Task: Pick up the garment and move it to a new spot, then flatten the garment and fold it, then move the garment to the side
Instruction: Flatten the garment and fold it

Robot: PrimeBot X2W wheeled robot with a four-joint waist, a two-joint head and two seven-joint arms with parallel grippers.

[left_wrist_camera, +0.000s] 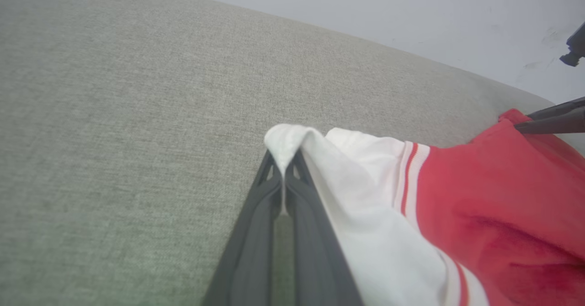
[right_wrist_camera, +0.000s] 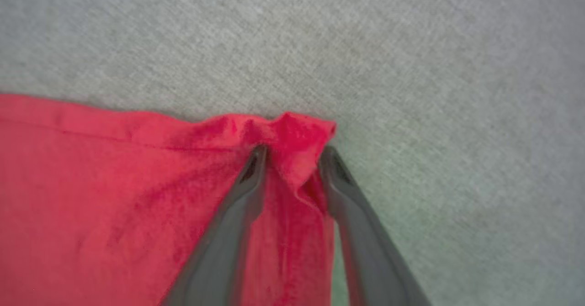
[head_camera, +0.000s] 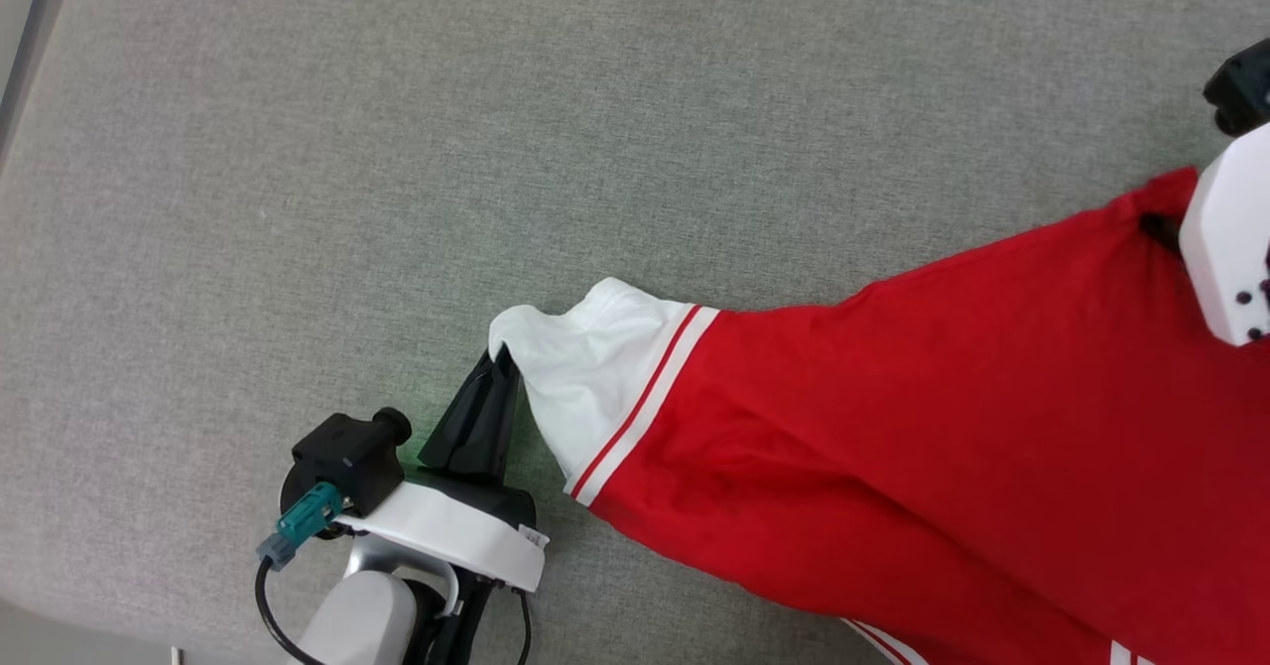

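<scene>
Garment [head_camera: 893,427] lies stretched across the grey surface [head_camera: 397,149], left gripper [head_camera: 501,359] clamped on its white sleeve [head_camera: 585,347], right gripper [right_wrist_camera: 292,153] straddling the bunched red corner [right_wrist_camera: 301,132], grip unclear; probably mid-flattening, folding and siding left.

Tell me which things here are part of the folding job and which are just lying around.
Part of the job:
red sports jersey with white sleeve panel
left gripper, shut on the white sleeve
right gripper, fingers apart around a red corner

Just there:
grey woven cloth surface under the jersey
pale wall beyond it
</scene>
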